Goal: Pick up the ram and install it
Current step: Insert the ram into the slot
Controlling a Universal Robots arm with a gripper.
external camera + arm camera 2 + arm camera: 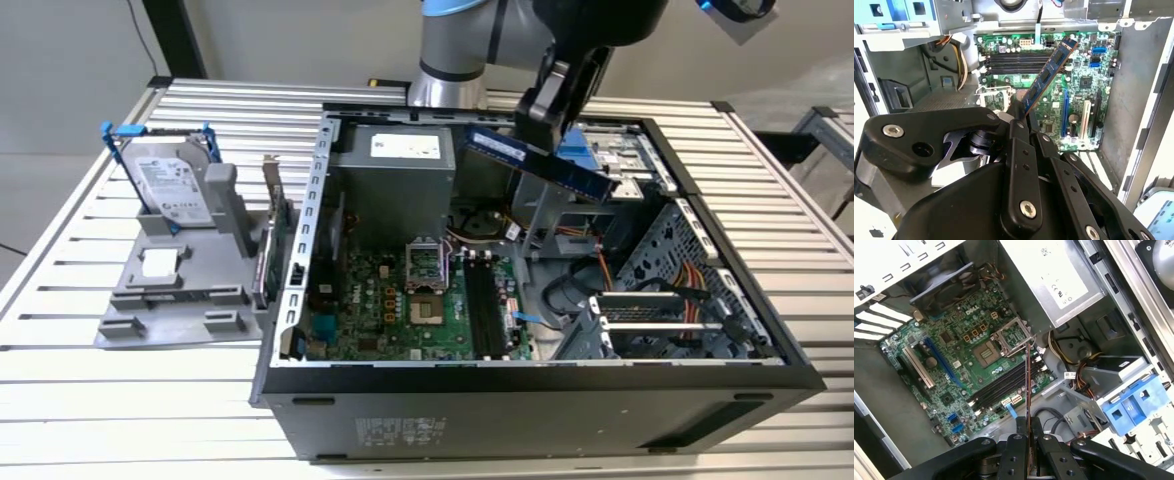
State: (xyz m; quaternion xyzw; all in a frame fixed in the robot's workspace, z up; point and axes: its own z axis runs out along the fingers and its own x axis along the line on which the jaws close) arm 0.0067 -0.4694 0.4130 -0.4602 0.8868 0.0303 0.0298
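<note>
While the gripper [543,127] clamps the ram [541,162], its long axis runs ten to four o'clock in the exterior view. The memory slots [483,300] lie between six and seven o'clock, well apart.

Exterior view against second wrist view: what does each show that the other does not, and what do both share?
Exterior view's own: the hard drive with blue clips on a grey stand, the slatted table, the outer wall of the computer case. Second wrist view's own: the black linkage of the gripper, with its screws. Shared: the gripper shut on the ram, tilted above the motherboard and its empty memory slots.
</note>
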